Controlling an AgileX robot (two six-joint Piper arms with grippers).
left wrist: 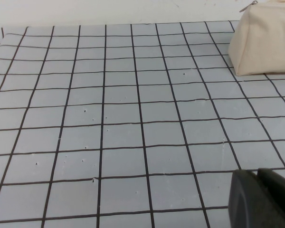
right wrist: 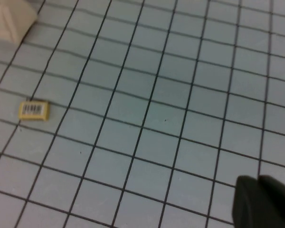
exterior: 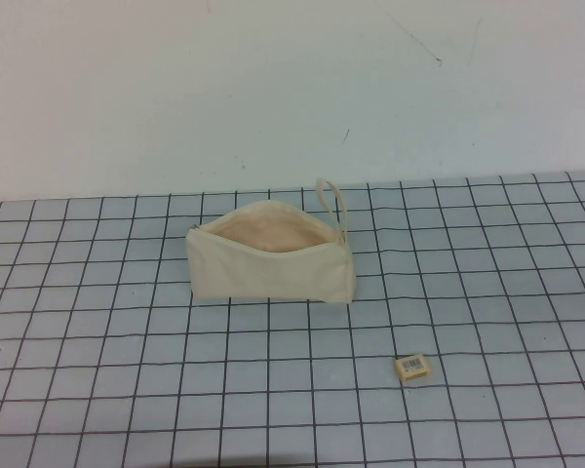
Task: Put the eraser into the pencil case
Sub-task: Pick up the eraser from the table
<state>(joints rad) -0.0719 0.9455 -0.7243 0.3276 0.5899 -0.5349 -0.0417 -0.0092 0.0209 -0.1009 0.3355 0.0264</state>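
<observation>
On the table [exterior: 97, 322], a grey surface ruled with a black grid, one pencil case [exterior: 271, 255] stands with its zip mouth open upward, showing pale peach lining; its thin loop strap rises at the right end. One eraser [exterior: 411, 367] lies flat, barcode label up, nearer the robot and to the right of the pouch, well apart from it.

Neither arm shows from the high camera. The left end effector [left wrist: 262, 198] appears only as a dark shape at the corner of its own wrist camera, cut off by the frame edge; whether it is open or closed cannot be told, and nothing is seen in its hold. That camera catches only one end of the pencil case [left wrist: 265, 42], with the zip pull at the frame edge. The right end effector [right wrist: 263, 202] is likewise a dark cropped shape, its state unreadable. Its camera shows the eraser [right wrist: 34, 110] apart from it, and a blurred corner of the pencil case [right wrist: 9, 19].
</observation>
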